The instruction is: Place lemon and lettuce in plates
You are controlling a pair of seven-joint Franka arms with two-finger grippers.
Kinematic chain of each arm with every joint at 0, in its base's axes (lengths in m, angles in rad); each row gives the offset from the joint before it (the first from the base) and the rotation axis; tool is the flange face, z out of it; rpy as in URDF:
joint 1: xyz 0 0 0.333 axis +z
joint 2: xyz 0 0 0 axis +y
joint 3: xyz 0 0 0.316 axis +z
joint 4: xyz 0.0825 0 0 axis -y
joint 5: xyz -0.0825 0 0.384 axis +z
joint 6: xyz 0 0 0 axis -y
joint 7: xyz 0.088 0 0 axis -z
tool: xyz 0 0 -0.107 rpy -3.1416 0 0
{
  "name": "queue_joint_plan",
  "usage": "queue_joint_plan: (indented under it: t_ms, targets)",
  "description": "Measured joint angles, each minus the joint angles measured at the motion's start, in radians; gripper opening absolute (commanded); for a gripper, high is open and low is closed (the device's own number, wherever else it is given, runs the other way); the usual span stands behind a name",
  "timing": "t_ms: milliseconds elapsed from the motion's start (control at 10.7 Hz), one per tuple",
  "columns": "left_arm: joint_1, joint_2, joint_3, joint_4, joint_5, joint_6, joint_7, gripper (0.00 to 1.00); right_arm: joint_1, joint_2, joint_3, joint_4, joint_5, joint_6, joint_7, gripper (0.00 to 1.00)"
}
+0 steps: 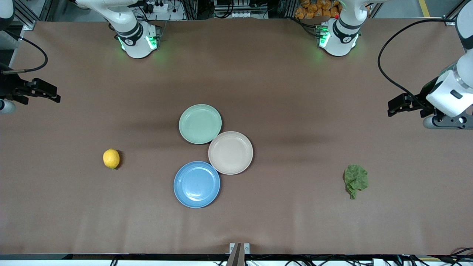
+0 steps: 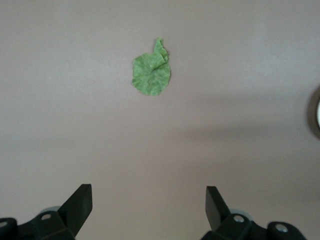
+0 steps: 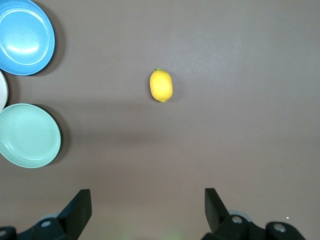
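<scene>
1. Lemon (image 1: 111, 159) lying on the brown table (image 1: 295, 92) toward the right arm's end, well apart from the plates, touched by nothing.
2. Lettuce (image 1: 356, 180) lying flat on the table toward the left arm's end, also well apart from the plates.
3. Blue plate (image 1: 196, 184), beige plate (image 1: 230, 152) and mint-green plate (image 1: 200, 123) clustered mid-table, rims touching or nearly so; blue nearest the front camera, all three empty.
4. Right gripper (image 3: 147, 207) up over bare table at the right arm's end, jaws spread wide, holding nothing.
5. Left gripper (image 2: 149, 205) up over bare table at the left arm's end, jaws likewise wide apart, empty.
</scene>
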Motion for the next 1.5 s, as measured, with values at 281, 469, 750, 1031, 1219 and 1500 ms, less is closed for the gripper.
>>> queue_joint_plan:
  t_ms: [281,469,750,1031,1219,1500]
  targets:
    - [-0.004,0.027,-0.001,0.005,0.012,0.029,0.000,1.00,0.000,0.000,0.000,0.000,0.000,0.000,0.000,1.00]
    - [-0.004,0.041,-0.001,0.005,0.012,0.076,0.000,1.00,0.000,0.002,0.000,0.000,0.000,0.000,0.000,1.00]
    - [-0.003,0.076,-0.001,0.005,0.004,0.107,0.000,1.00,-0.004,0.006,0.000,-0.002,0.000,0.000,0.000,1.00]
    - [-0.002,0.101,-0.001,-0.009,0.001,0.155,0.000,1.00,-0.015,0.007,0.000,-0.038,0.001,0.031,0.000,1.00]
    - [-0.002,0.115,-0.001,-0.046,0.001,0.219,0.000,1.00,-0.020,0.008,0.000,-0.098,0.001,0.093,0.000,1.00]
    - [-0.002,0.150,-0.001,-0.062,0.001,0.256,0.000,1.00,-0.020,0.012,0.001,-0.200,0.001,0.185,0.000,1.00]
